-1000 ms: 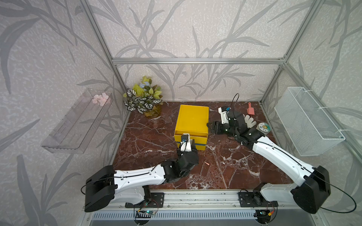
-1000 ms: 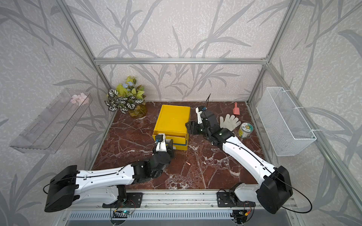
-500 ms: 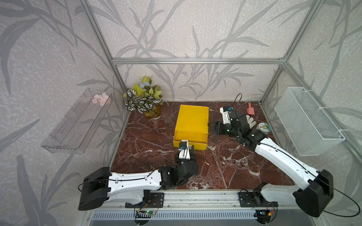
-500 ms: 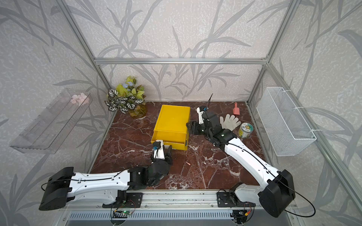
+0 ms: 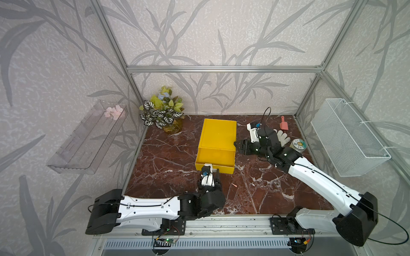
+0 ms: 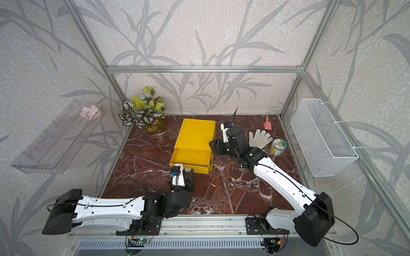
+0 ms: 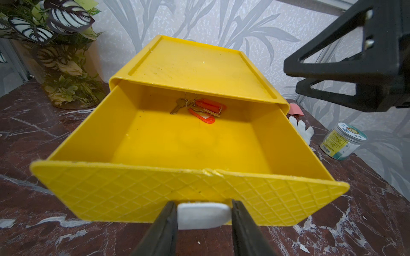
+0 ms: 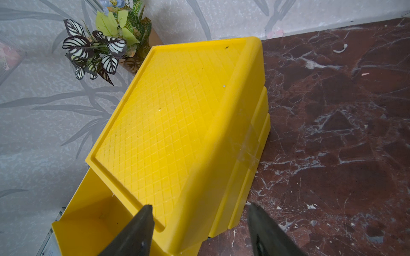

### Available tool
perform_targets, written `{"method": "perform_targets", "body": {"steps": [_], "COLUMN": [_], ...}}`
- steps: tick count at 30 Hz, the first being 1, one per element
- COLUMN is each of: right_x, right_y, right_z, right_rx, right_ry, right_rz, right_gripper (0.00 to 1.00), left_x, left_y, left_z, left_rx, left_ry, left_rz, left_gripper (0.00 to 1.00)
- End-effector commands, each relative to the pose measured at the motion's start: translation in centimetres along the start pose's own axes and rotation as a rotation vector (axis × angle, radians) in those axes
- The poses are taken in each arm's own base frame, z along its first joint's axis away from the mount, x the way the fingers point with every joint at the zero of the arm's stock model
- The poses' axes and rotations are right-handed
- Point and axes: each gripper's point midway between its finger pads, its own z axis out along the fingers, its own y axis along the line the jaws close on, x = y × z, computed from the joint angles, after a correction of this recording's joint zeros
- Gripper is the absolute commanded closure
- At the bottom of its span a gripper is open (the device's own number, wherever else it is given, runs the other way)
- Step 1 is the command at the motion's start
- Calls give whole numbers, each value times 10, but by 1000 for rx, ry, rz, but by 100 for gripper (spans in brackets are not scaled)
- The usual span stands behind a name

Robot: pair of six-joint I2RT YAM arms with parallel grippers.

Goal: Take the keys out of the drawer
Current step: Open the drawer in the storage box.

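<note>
The keys (image 7: 197,107), brass-coloured with red tags, lie at the back of the open yellow drawer (image 7: 155,188), half under the case top; both top views hide them. My left gripper (image 7: 204,206) is shut on the drawer's white handle (image 7: 203,216), and it shows at the drawer front (image 5: 221,169) in both top views (image 6: 185,171). The right gripper (image 8: 199,206) stands open astride the right edge of the yellow case (image 8: 168,115), one finger over the top and one beside the wall. It sits at that same edge in both top views (image 5: 238,146).
A potted plant (image 5: 164,113) stands at the back left. Right of the case lie a white glove (image 5: 282,136), a pink scoop (image 5: 283,125) and a small jar (image 5: 298,145). A wire basket (image 5: 348,137) hangs on the right wall, a clear shelf (image 5: 88,137) on the left.
My left gripper has drawn back toward the table's front edge with the handle, and the drawer has slid further out. The right gripper has stayed at the case's side.
</note>
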Motion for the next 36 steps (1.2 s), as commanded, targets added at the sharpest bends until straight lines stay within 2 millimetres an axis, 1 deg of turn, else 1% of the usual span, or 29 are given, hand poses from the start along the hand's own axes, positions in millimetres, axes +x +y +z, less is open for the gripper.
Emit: {"method": "perform_targets", "body": {"steps": [1, 16, 23, 28, 29, 32, 33, 36], "right_x": [-7, -2, 1, 2, 3, 3, 2, 1], "right_y": [4, 10, 17, 19, 20, 23, 24, 25], "right_z": [-11, -12, -10, -9, -8, -8, -8, -8], "right_rx": [6, 12, 8, 10, 10, 5, 4, 4], "right_ry": [-27, -22, -15, -10, -8, -8, -7, -10], "right_rz": [-12, -28, -40, -44, -46, -50, -52, -57], "right_gripper": [30, 30, 30, 30, 30, 30, 30, 30], "left_x": [1, 7, 11, 12, 12, 9, 8, 6], "left_y": [11, -3, -4, 4, 5, 6, 5, 2], "left_z": [-4, -23, -30, -33, -33, -34, -34, -35], "left_rx": [-32, 15, 25, 22, 24, 37, 50, 88], "left_ry": [-18, -22, -19, -23, -23, -35, -38, -38], "left_rz": [-3, 0, 2, -21, -28, -52, -63, -93], "left_gripper": [59, 59, 59, 58, 57, 45, 42, 40]}}
